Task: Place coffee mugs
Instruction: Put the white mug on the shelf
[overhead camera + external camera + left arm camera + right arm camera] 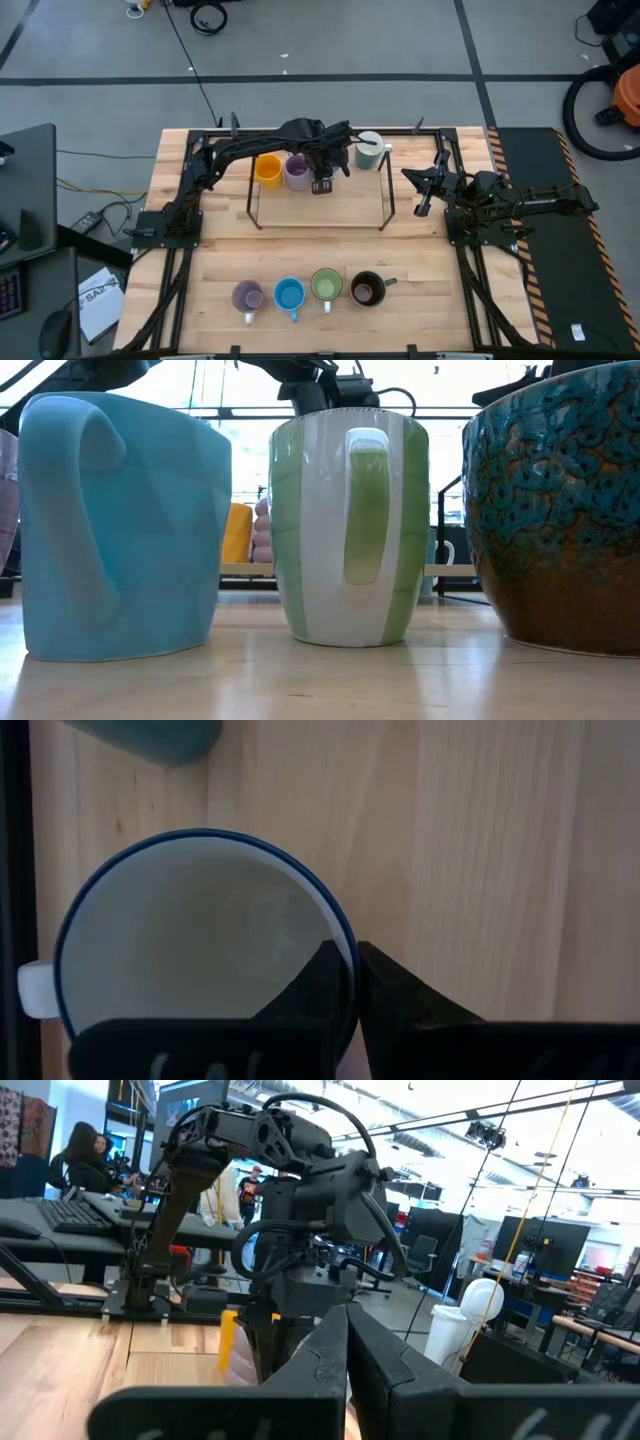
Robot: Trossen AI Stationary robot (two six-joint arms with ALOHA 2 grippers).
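Wooden slatted table (pixel 320 255), pale grain, dark metal frame rack (pixel 320 195) standing mid-table. On the rack's shelf: orange mug (pixel 267 168), purple mug (pixel 297 171) touching it, white blue-rimmed mug (pixel 200 950) beside them, largely hidden from above by the left gripper (pixel 350 982), whose fingers pinch its thin rim, one inside, one outside. Pale white-blue mug (pixel 368 150) at the rack's far right end. Front row, near one another: lavender mug (pixel 248 297), bright blue mug (pixel 289 295), green striped mug (pixel 326 286), glossy dark brown mug (pixel 367 289). Right gripper (pixel 347 1342) waits right of the rack, fingers together, empty.
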